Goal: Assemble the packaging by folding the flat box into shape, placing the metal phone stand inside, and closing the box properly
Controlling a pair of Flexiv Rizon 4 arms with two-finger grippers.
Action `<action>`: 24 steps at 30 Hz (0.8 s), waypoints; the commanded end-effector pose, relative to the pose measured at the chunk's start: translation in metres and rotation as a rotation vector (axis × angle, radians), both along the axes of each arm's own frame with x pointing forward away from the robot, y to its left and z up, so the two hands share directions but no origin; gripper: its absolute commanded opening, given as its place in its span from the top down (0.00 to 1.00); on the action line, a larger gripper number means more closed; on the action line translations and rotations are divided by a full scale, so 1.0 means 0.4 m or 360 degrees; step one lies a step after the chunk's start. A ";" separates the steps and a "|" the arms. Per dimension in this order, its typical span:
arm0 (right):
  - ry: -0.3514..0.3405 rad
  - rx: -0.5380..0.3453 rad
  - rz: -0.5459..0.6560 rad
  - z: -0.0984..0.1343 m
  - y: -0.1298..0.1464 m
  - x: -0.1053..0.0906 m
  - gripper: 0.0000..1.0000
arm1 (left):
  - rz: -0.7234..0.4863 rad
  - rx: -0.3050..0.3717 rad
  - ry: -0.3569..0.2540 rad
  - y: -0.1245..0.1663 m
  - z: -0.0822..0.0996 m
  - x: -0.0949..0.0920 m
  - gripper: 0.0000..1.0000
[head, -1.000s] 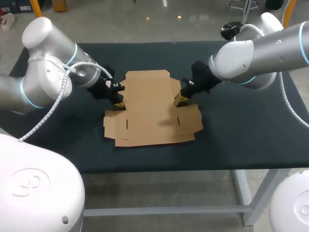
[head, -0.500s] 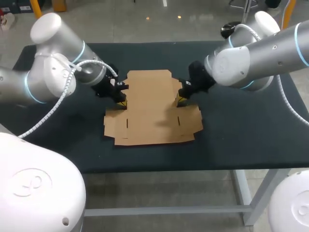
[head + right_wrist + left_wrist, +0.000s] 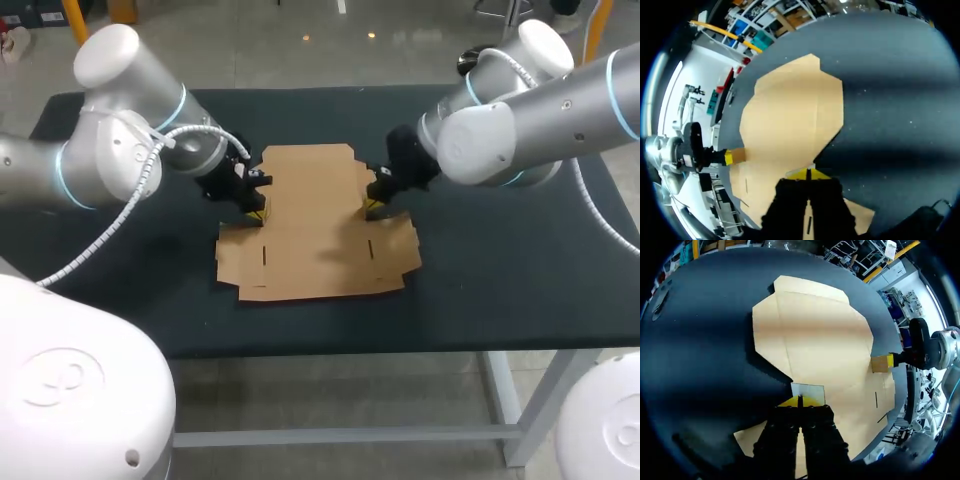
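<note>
- The dark table (image 3: 500,260) carried the work in its middle, within reach of both arms.
- The left arm (image 3: 120,160) and right arm (image 3: 530,120) came in from opposite sides, probably so that both side panels could be raised together.
- The flat box (image 3: 315,220) lay unfolded between them, only a small flap raised on each side at the gripper tips.
- The left gripper (image 3: 256,213) sat at the box's left edge notch and the right gripper (image 3: 372,207) at the right one, each with its yellow tips pressed together.
- Whether an edge of cardboard was nipped between the tips could not be seen.
- A small pale flap (image 3: 808,390) just ahead of the left tips was hard to make out.
- The metal phone stand showed in no view.
</note>
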State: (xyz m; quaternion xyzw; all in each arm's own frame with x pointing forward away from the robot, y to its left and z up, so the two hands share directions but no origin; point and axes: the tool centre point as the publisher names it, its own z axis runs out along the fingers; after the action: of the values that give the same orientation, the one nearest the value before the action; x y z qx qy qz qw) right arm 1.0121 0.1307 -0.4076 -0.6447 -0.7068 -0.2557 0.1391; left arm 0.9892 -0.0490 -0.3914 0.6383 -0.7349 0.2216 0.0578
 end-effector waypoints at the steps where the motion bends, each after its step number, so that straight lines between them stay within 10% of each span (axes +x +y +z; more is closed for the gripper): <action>1: 0.0000 -0.0011 0.0005 -0.005 0.012 0.004 1.00 | 0.0000 0.0018 0.0010 -0.012 -0.003 0.005 1.00; 24: -0.0027 -0.0114 -0.0011 -0.018 0.027 0.005 1.00 | 0.0021 0.0056 0.0011 -0.035 -0.014 0.013 1.00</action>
State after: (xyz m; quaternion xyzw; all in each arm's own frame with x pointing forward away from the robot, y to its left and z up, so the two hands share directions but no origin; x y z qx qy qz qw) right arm 1.0159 0.1355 -0.4128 -0.6466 -0.7148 -0.2391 0.1178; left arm 0.9930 -0.0581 -0.3962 0.6427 -0.7341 0.2131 0.0516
